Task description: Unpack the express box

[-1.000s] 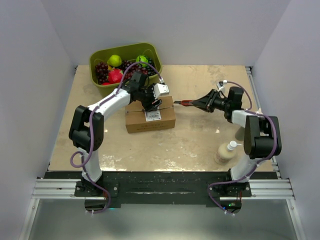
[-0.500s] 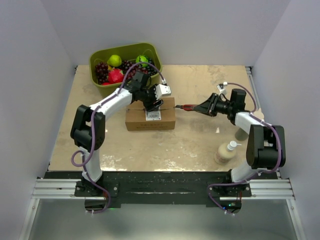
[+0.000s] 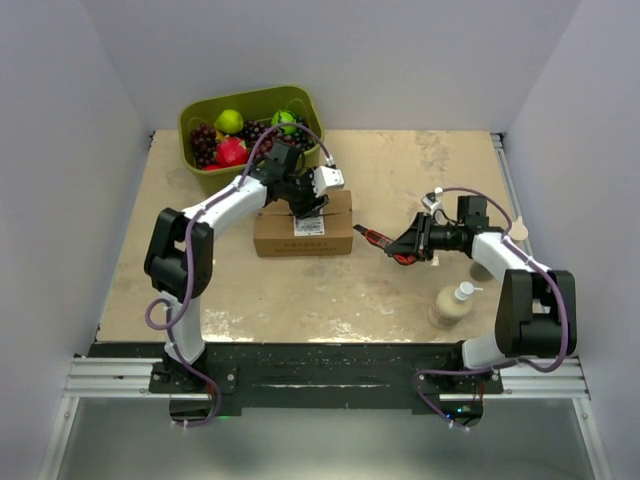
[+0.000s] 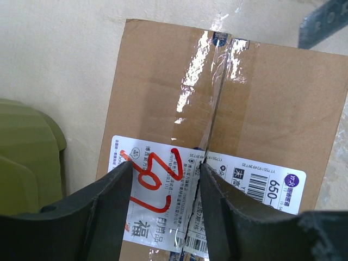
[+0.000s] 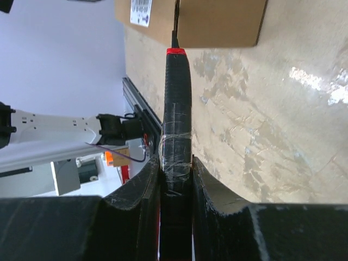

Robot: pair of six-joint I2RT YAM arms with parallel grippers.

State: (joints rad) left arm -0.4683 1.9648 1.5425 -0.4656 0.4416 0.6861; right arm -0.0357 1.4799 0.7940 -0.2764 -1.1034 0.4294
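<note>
The express box (image 3: 303, 232) is a brown carton with a white label and red marks, lying mid-table. In the left wrist view (image 4: 272, 98) its taped top seam looks slit along the middle. My left gripper (image 3: 306, 206) hovers just over the box top, open, with its jaws (image 4: 166, 173) over the label and nothing between them. My right gripper (image 3: 412, 244) is shut on a black-handled cutter with a red collar (image 5: 176, 103), right of the box and low over the table. The cutter's thin tip points at the box's side (image 5: 217, 22).
An olive-green bin (image 3: 312, 112) of grapes and other fruit stands at the back left, just behind the box; its edge shows in the left wrist view (image 4: 27, 157). A beige pump bottle (image 3: 452, 303) stands at the front right, near my right arm.
My right gripper has pulled the cutter back from the box's right end, toward the near side. My left gripper stays over the box top.
</note>
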